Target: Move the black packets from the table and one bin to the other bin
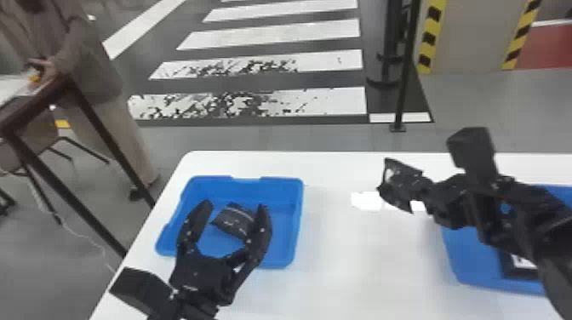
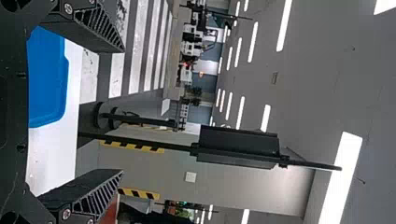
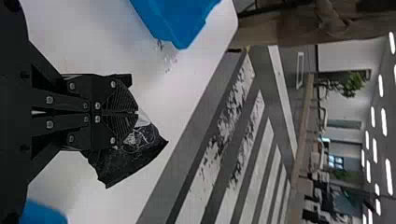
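Left gripper: the left gripper [image 1: 234, 206] is positioned over the left blue bin [image 1: 296, 230], its fingers spread wide apart.
Right gripper: the right gripper [image 1: 393, 186] is situated above the worktop [image 1: 361, 264], between the two bins and towards the far edge; its fingers are brought together on the held black packet [image 3: 123, 161].
Held packet: clamped at the fingertips, its free part projecting to one side of them, with creased, shiny film visible.
Left bin: located near the left edge of the worktop, close to the rounded far left corner; one loose black packet [image 1: 233, 219] rests inside, tilted, seen between the left gripper's fingers in the head view.
Right bin: the right blue bin [image 1: 472, 259] stands on the right part of the worktop, partly covered by the right arm [image 1: 510, 208]; a dark item with a white patch [image 1: 513, 270] lies within.
Surroundings: white floor stripes [image 1: 272, 30] extend beyond the far edge; a dark pole [image 1: 404, 81] stands there.
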